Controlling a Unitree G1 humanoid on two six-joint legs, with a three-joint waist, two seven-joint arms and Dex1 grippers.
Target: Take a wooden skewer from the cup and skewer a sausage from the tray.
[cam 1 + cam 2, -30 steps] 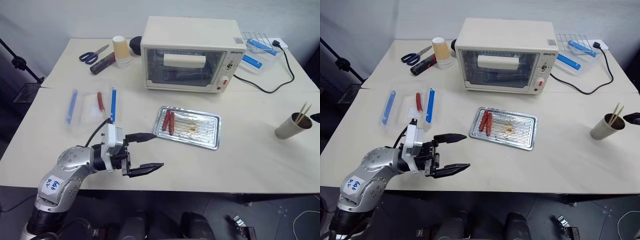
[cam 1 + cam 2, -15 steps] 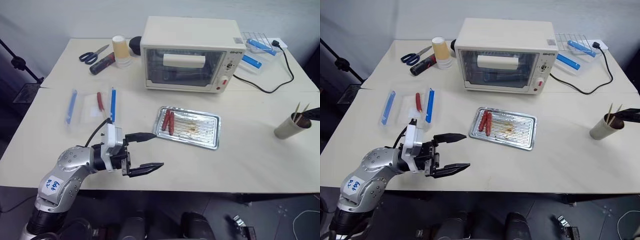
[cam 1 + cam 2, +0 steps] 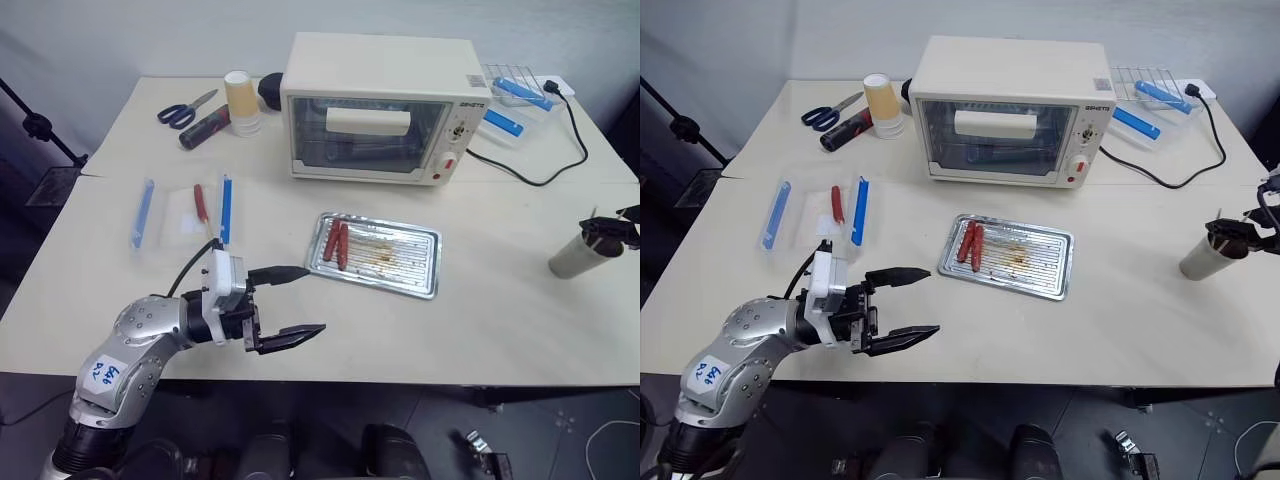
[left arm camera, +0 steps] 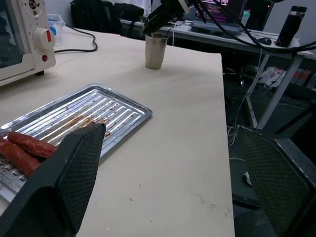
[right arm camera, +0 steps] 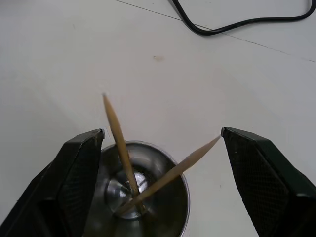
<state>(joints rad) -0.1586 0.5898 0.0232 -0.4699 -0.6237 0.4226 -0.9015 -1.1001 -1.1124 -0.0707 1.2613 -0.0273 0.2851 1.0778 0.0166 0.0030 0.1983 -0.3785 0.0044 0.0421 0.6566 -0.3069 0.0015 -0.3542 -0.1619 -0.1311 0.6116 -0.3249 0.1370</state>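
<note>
Pick-up step: right claw, fingers apart, straddles the grey brushed-metal cup at mid-right frame edge, holding two thin pale wooden skewers; next, likely close on one.

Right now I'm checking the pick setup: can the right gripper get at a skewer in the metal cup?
Probably yes. The right gripper is open over the cup, and two skewers lean apart between its fingers with nothing blocking them.
</note>
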